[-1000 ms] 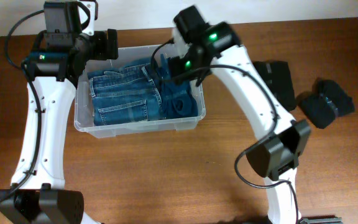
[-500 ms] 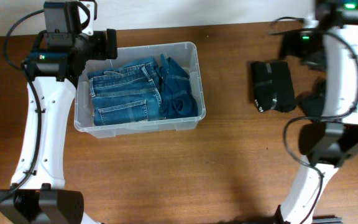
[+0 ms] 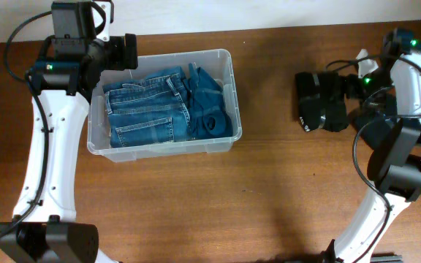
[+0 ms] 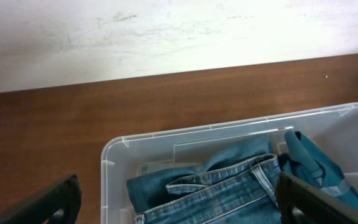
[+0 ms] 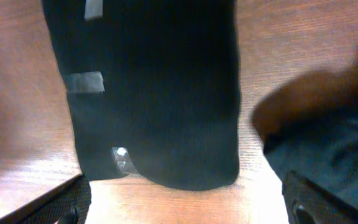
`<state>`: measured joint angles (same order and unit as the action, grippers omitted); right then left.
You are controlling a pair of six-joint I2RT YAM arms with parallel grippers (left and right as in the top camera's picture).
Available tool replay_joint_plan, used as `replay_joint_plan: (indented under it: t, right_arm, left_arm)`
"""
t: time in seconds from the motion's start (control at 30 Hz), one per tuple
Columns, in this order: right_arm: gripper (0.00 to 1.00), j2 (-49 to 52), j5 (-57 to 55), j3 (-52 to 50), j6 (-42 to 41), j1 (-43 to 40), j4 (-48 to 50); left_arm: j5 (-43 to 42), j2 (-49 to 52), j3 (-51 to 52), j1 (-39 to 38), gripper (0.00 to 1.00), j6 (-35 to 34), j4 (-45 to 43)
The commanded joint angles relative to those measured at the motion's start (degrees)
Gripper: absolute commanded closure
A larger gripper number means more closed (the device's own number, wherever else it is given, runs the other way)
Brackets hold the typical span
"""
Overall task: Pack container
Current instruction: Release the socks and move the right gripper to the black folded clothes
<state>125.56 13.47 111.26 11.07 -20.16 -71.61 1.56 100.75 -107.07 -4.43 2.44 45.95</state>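
Observation:
The clear plastic container point(image 3: 221, 58) sits at the table's left and holds folded blue jeans point(image 3: 146, 106) and a teal garment point(image 3: 212, 102). It also shows in the left wrist view point(image 4: 110, 155), with the jeans point(image 4: 229, 183) inside. My left gripper point(image 3: 126, 51) is open and empty at the container's back left rim. A folded black garment point(image 3: 320, 98) lies at the right; in the right wrist view point(image 5: 154, 93) it fills the top. My right gripper point(image 3: 357, 84) is open just above its right edge. A second black garment point(image 5: 328, 137) lies beside it.
The wooden table point(image 3: 218, 197) runs to a white wall at the back point(image 4: 166, 31). The second black garment is mostly hidden under my right arm in the overhead view.
My right arm swung from over the container far to the right, then came down to the black garment. The left arm and the container's contents have not moved.

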Motion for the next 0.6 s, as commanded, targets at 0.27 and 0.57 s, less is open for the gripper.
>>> replay_joint_plan:
  t: [0.27, 0.57]
  right_arm:
    - [0.16, 1.6, 5.4, -10.6, 4.8, -0.1, 13.0]
    - [0.57, 1.7, 7.6, -12.5, 3.7, 0.5, 13.7]
  left_arm:
    - [0.4, -0.3, -1.0, 0.2, 0.01, 0.9, -0.3]
    - [0.4, -0.3, -1.0, 0.2, 0.01, 0.9, -0.3]
